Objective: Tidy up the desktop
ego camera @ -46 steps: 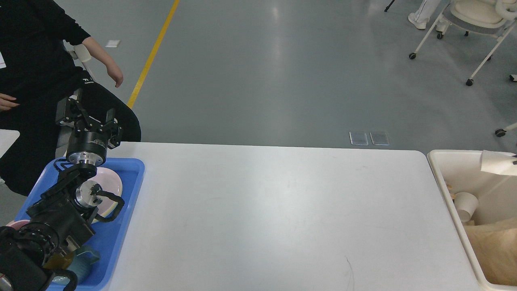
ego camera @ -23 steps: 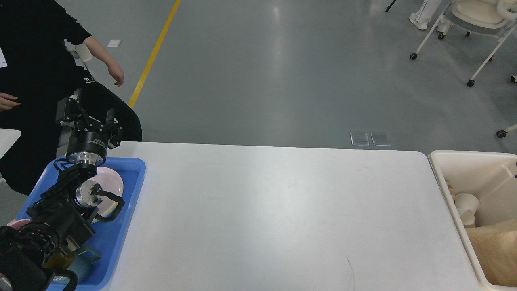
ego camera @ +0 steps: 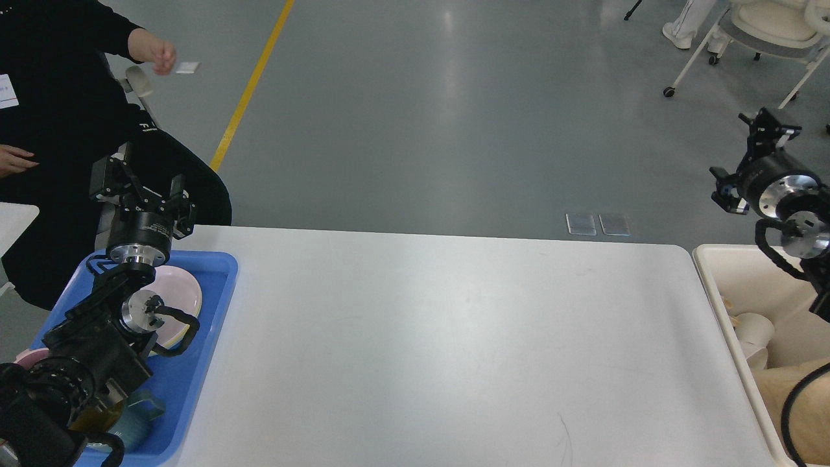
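The desktop (ego camera: 454, 344) is a large white tabletop with rounded corners, and its surface is bare. My left gripper (ego camera: 137, 185) is raised above the far end of the blue tray (ego camera: 211, 311), fingers spread, open and empty. My right gripper (ego camera: 770, 126) is raised at the right edge, above and behind the cream-white bin (ego camera: 716, 285). It is large, dark and clearly seen, its open fingers plainly told apart.
The blue tray holds a pink plate (ego camera: 181, 295) and a teal cup (ego camera: 139, 421), partly hidden by my left arm. The bin holds a paper cup (ego camera: 755, 331) and crumpled brown paper (ego camera: 778, 395). A person in black (ego camera: 58, 97) sits at the far left. A wheeled chair (ego camera: 765, 26) stands far right.
My right arm has risen into view above the bin; the white paper seen there a second ago is gone. The person has raised a hand. My left arm has not moved.
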You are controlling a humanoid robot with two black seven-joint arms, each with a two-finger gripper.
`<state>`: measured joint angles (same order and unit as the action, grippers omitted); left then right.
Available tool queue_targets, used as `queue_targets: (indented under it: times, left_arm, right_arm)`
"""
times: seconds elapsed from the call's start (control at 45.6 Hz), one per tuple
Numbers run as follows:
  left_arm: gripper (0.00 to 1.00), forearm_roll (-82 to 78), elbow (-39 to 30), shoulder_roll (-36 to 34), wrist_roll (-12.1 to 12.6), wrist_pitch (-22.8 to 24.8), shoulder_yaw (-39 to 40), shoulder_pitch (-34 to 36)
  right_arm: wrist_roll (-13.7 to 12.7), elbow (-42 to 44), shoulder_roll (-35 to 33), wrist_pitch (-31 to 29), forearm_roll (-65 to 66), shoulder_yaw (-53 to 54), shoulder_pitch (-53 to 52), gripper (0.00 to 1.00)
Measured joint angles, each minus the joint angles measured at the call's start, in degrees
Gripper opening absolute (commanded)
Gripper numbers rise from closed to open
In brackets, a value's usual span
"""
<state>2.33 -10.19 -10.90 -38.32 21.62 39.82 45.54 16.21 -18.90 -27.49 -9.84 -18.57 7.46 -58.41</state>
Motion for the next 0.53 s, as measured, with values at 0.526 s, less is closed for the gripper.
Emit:
queue_targets:
  times: [0.526]
  left_arm:
    - [0.96, 0.05, 0.00, 0.00, 0.00, 0.00, 0.00, 0.00]
  right_arm:
    - [8.13, -5.79, 11.55, -0.24, 0.20, 20.84, 6.46, 1.00]
